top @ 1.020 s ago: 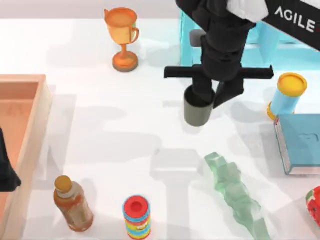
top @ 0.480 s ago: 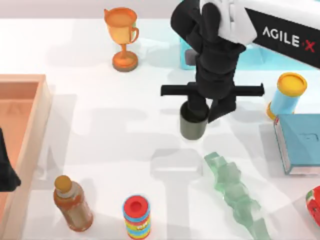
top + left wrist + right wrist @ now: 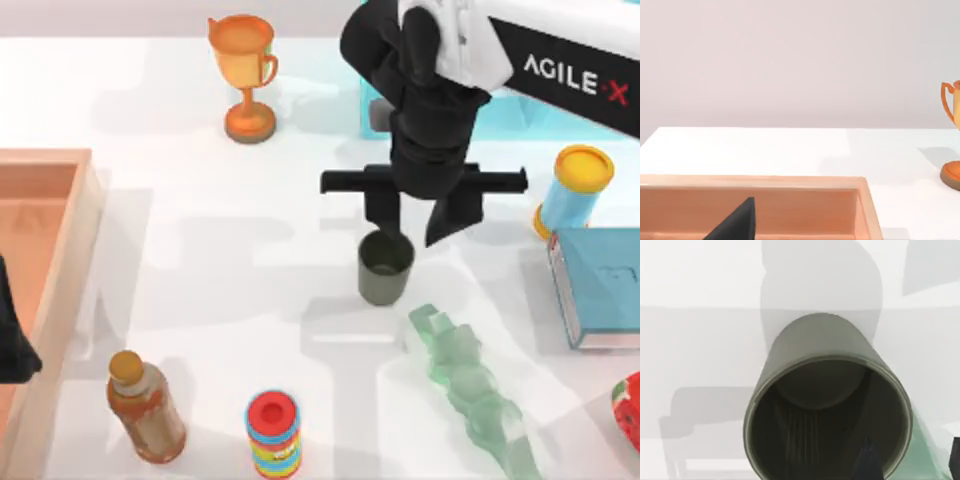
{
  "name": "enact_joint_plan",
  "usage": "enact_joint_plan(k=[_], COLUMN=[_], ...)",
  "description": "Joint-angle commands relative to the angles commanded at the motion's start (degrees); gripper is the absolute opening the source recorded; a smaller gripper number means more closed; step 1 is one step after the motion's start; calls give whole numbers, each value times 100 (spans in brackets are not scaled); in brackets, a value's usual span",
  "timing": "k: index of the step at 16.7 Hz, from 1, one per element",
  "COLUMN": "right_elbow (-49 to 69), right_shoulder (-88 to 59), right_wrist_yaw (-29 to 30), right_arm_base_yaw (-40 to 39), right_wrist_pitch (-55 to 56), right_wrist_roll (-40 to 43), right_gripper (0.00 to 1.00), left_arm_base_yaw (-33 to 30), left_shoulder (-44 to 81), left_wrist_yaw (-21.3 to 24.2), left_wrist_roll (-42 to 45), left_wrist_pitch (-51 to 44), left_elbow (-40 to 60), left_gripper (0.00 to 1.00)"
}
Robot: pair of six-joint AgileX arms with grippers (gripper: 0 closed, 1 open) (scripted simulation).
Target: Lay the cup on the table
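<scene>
The cup (image 3: pixel 385 267) stands upright, mouth up, on the white surface (image 3: pixel 230 260), alone and free. It sits just beside the near end of the pale green ridged block (image 3: pixel 470 385), on the side toward the orange trophy (image 3: pixel 245 75). It looks light, rigid and smooth-walled, so it could slip; a grip across the rim or mid-wall would suit. The right hand (image 3: pixel 425 215) hangs just above the cup, released, its fingers spread apart. Half a second ago those fingers straddled the cup's rim; now they have opened. The left hand (image 3: pixel 12 340) rests parked over the wooden tray (image 3: pixel 85 215), far from the block.
</scene>
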State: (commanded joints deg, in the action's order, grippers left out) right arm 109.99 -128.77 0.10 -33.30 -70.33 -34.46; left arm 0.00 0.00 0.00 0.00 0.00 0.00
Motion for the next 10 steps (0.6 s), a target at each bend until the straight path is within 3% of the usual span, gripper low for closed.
enact_joint_plan(k=[5, 10], right_elbow=[0, 0], right_shoulder=[0, 0], right_wrist_yaw=[0, 0], right_arm_base_yaw=[0, 0], right_wrist_pitch=[0, 0], right_wrist_roll=[0, 0], right_gripper=[98, 100], left_arm_base_yaw=[0, 0], left_shoulder=[0, 0], left_wrist_yaw=[0, 0], left_wrist_roll=[0, 0], left_wrist_pitch=[0, 0], left_elbow=[0, 0], left_gripper=[100, 100])
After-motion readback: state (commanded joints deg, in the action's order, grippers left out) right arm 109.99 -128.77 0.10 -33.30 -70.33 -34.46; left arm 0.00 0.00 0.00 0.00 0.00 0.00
